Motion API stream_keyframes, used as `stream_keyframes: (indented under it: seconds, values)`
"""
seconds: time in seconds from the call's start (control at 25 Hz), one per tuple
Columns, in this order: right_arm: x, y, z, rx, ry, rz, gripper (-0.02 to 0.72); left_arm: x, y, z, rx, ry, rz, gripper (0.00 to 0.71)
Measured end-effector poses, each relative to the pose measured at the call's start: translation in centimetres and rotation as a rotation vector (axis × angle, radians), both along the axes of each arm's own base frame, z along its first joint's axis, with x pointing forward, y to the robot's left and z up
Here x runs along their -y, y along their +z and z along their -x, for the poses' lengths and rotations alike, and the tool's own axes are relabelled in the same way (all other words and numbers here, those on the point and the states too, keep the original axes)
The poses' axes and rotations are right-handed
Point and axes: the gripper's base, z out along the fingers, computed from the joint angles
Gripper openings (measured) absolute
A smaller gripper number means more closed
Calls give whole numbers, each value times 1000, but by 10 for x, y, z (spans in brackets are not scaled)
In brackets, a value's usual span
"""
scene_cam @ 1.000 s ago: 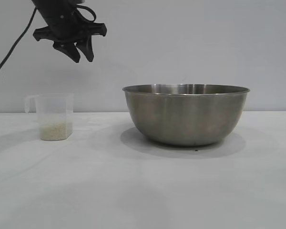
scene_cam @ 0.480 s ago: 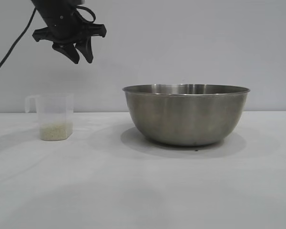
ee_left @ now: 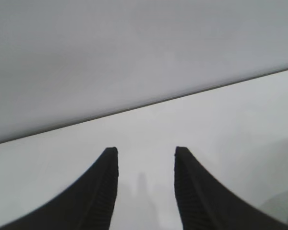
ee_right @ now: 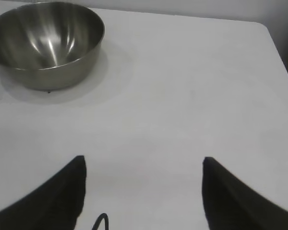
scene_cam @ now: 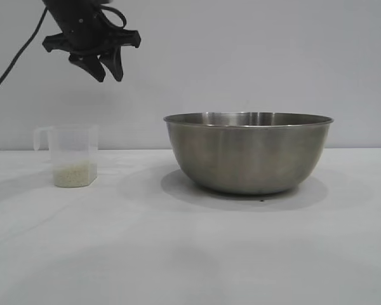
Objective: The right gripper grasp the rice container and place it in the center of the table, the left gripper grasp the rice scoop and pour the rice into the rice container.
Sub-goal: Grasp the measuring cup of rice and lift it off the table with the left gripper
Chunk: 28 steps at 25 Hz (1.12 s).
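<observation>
Left gripper (scene_cam: 105, 68) hangs high at the far left, above and slightly right of the scoop, well clear of it; fingers point down, parted to a narrow gap with nothing between them, black cable (scene_cam: 16, 60) trailing off to the left edge. In the left wrist view the two fingertips (ee_left: 105, 182) frame only bare table and wall. Scoop (scene_cam: 73, 154) stands upright on the table (scene_cam: 190, 254) at the left, handle at its rim pointing left, rice (scene_cam: 74, 174) in a shallow layer at its bottom. Bowl (scene_cam: 248, 152) sits upright right of centre, well apart from the scoop, nothing visible inside it in the right wrist view. Right gripper (ee_right: 143, 191) is out of the exterior view; its wrist view shows its fingers spread wide and empty over bare table, bowl (ee_right: 45, 43) well away from it.
</observation>
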Motion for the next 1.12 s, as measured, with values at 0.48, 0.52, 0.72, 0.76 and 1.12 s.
stream_keyframes:
  seconds: [0.48,0.52,0.72,0.76,1.12]
  values:
    - [0,0,0,-1,-8,-9,477,-11,57,91,461,-76,5,230]
    - [0,0,0,-1,-8,-10,477,-13,53,104,482,-90,-1,230]
    - [0,0,0,-1,-9,-11,477,-22,21,141,527,-106,1,230]
    - [0,0,0,-1,-9,-11,477,-23,15,144,525,-108,-1,230]
    - [0,0,0,-1,-9,-12,477,-47,-44,190,486,28,43,331]
